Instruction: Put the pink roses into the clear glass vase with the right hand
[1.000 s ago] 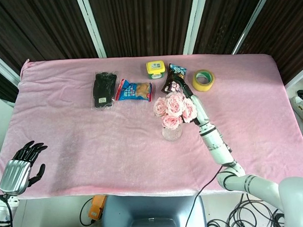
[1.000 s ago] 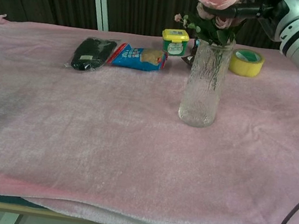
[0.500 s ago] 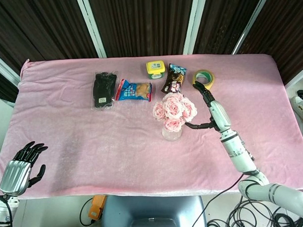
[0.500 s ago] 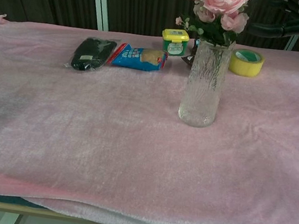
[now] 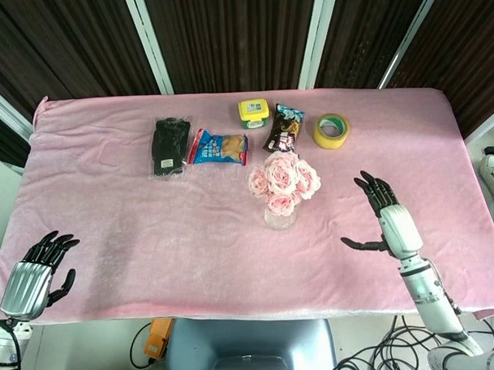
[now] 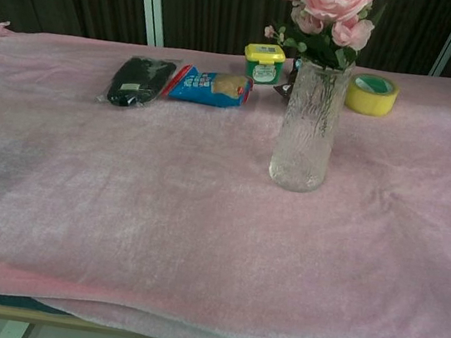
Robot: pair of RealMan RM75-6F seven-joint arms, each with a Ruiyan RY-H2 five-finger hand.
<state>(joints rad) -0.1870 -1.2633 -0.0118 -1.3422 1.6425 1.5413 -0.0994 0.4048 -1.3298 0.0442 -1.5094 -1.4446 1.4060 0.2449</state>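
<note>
While roses (image 5: 282, 180) stand in vase (image 6: 305, 128), right robot hand (image 5: 386, 217) withdrawn, spread

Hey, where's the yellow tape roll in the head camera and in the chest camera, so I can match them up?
Head view: the yellow tape roll lies at the upper centre-right, far side of the table.
Chest view: it lies at the upper right, right of the glass vase.
Shared landmark: the vase with the pink roses.

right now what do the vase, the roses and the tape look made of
Vase: clear glass by its look, with a ribbed, textured wall you can see through. Roses: pink layered petals with green leaves; real or artificial cannot be told. Tape: a yellow roll, probably glossy plastic film on a hollow core.
</note>
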